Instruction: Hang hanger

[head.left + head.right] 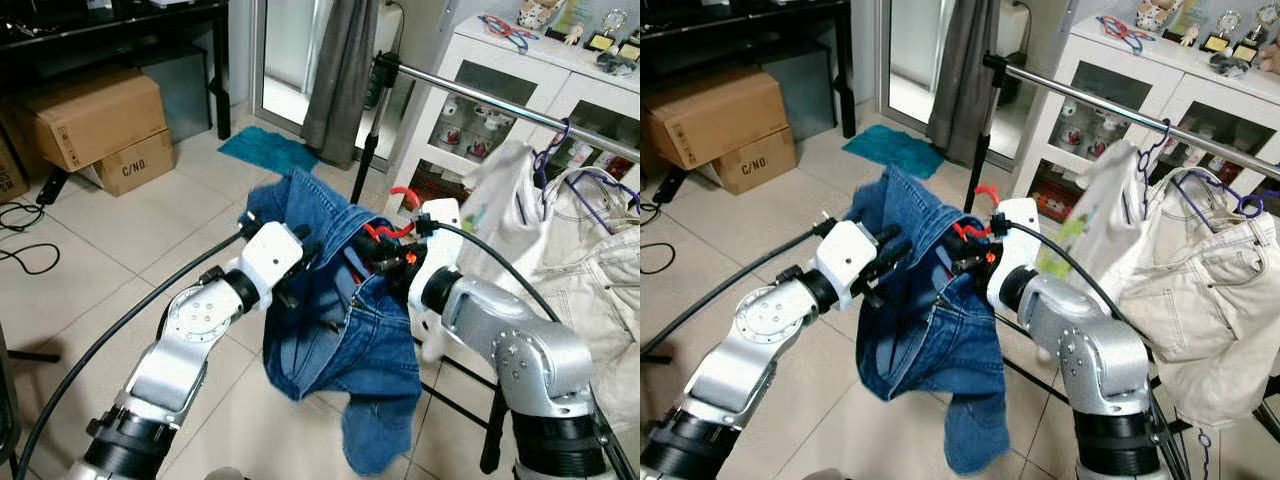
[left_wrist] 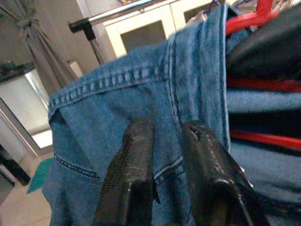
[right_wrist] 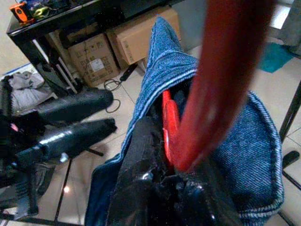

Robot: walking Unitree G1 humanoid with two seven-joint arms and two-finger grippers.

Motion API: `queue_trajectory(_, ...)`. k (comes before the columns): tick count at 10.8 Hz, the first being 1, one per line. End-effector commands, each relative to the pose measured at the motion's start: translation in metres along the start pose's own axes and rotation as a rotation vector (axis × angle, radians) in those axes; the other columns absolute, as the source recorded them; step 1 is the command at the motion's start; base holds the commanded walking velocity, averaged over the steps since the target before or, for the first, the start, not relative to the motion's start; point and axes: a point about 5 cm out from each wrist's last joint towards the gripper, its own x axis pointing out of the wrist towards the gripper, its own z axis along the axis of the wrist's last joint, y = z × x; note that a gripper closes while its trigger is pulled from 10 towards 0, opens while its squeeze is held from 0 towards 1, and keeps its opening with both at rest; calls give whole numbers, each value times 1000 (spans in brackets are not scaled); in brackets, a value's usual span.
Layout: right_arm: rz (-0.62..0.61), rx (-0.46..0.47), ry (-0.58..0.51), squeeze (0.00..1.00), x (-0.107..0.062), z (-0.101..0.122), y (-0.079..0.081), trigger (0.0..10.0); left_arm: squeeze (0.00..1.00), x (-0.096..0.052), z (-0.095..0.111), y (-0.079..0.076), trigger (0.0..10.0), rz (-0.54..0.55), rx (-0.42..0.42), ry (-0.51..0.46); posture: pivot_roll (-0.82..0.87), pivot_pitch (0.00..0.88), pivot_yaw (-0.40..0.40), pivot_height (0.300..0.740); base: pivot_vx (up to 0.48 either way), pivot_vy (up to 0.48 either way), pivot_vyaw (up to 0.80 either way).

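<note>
Between the two silver arms hangs one pair of blue jeans (image 1: pixel 340 350) on one red hanger (image 1: pixel 385 232), held in the air beside the metal rail (image 1: pixel 500 105) and not yet on it. The right gripper (image 3: pixel 174 179) is clamped on the hanger. The left gripper (image 2: pixel 164 160) holds its two black fingers just in front of the denim, a narrow gap between them. On the rail hang two pale garments (image 1: pixel 1180 270). Two cardboard boxes (image 1: pixel 95 125) stand on the floor, which the right wrist view shows closer.
</note>
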Motion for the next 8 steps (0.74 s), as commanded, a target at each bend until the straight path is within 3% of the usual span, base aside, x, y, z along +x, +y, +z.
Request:
queue_trajectory(1,25,-14,-40,0,-1,12,2,0,1000,7,10,-4,10000,-44,7,-54,82,0,-148,740,0,0,0)
queue_trajectory(4,57,-27,-29,0,-1,13,7,0,1000,9,12,-15,10000,-138,-20,-80,69,0,-131,740,0,0,0)
queue_trajectory(6,89,-30,-13,0,-1,10,13,0,1000,13,9,-8,10000,-104,20,-63,71,0,-138,740,0,0,0)
queue_trajectory(8,126,-42,-15,0,2,15,19,0,1000,19,-5,9,10000,-6,96,30,58,0,-125,740,0,0,0)
